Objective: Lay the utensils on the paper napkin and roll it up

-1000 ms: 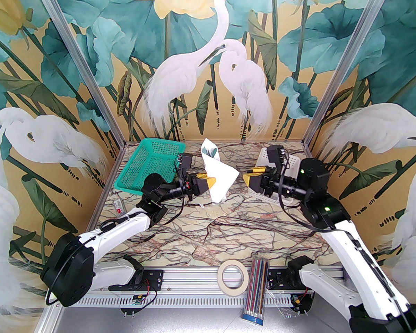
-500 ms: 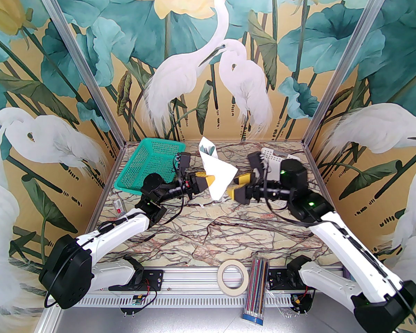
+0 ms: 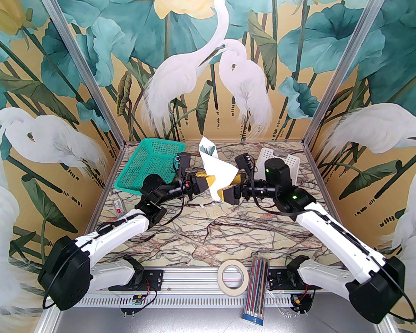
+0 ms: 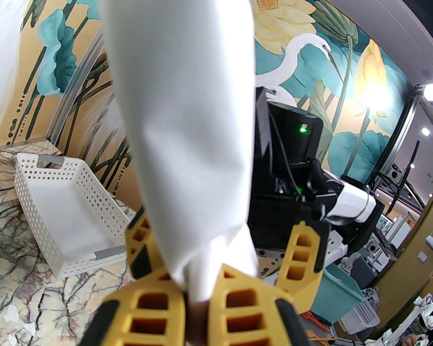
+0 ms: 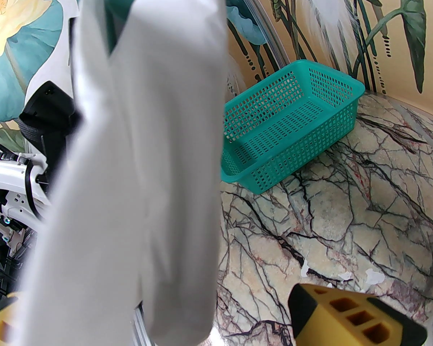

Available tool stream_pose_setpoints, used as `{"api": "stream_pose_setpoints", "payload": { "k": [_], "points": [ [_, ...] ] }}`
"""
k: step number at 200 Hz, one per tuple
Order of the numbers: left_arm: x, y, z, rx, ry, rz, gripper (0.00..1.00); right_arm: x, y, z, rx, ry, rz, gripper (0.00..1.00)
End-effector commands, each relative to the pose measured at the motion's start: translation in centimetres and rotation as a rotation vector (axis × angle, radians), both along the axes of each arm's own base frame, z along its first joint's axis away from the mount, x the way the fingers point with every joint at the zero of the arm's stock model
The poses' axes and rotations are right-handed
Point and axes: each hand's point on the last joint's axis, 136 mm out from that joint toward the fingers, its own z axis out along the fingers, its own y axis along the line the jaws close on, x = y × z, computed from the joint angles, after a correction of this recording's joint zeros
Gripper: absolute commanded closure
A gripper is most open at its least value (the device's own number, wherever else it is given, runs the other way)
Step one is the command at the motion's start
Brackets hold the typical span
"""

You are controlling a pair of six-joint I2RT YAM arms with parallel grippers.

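Above the tabletop (image 3: 228,231), left pincer (image 3: 211,180) clamps the rolled paper napkin (image 3: 217,173) by its lower end; right pincer (image 3: 230,185) stands wide open either side of it.

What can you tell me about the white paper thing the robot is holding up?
The paper napkin is thin, soft-looking white paper, wrapped loosely into a cone with a flap sticking out on one side. It stands nearly upright over the far middle of the table, open end up, where dark green utensils peek out. The shut left gripper pinches its narrow lower end. The open right gripper has a finger on each side of it; whether they touch the paper is unclear.
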Motion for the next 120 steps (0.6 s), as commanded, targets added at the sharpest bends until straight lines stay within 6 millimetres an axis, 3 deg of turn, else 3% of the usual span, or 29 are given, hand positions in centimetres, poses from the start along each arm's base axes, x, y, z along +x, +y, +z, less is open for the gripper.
{"api": "stream_pose_setpoints", "payload": {
  "k": [1,29,78,120],
  "points": [
    [0.1,0.1,1.7,-0.027,-0.032,0.022,1.00,-0.5,0.8,1.5,0.050,-0.033,0.043,0.04],
    [0.0,-0.1,1.8,-0.028,-0.030,0.005,1.00,-0.6,1.2,1.7,0.066,-0.023,0.066,0.17],
    [-0.6,-0.3,1.8,-0.040,-0.028,-0.039,1.00,-1.2,1.1,1.6,0.053,-0.013,0.087,0.49],
    [-0.8,-0.6,1.7,-0.042,-0.021,-0.067,1.00,-1.7,0.9,2.1,0.057,-0.012,0.102,0.66]
  ]
}}
